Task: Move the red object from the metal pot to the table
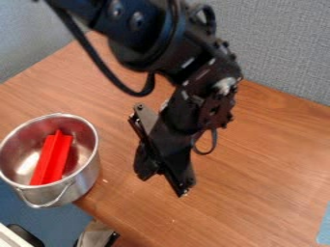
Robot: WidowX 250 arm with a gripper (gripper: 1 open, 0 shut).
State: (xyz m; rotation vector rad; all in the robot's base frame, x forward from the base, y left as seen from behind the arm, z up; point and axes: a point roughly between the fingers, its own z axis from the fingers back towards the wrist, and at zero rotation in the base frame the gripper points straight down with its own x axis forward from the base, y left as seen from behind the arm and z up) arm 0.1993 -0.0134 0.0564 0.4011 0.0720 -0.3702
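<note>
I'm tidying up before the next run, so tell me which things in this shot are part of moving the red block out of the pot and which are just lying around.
Part of the job:
- red object, lying inside the pot
- metal pot
- table
- gripper, shut, holding nothing, to the right of the pot

Just lying about:
- dark and white items at the bottom edge, too cut off to identify

Red block in the pot, arm beside it

The red object [53,159] lay tilted inside the metal pot [80,176], which stood near the table's [258,164] front-left edge. Right of the pot, apart from it, the black gripper [164,177] pointed steeply down, jaws closed on nothing, over bare wood.
</note>
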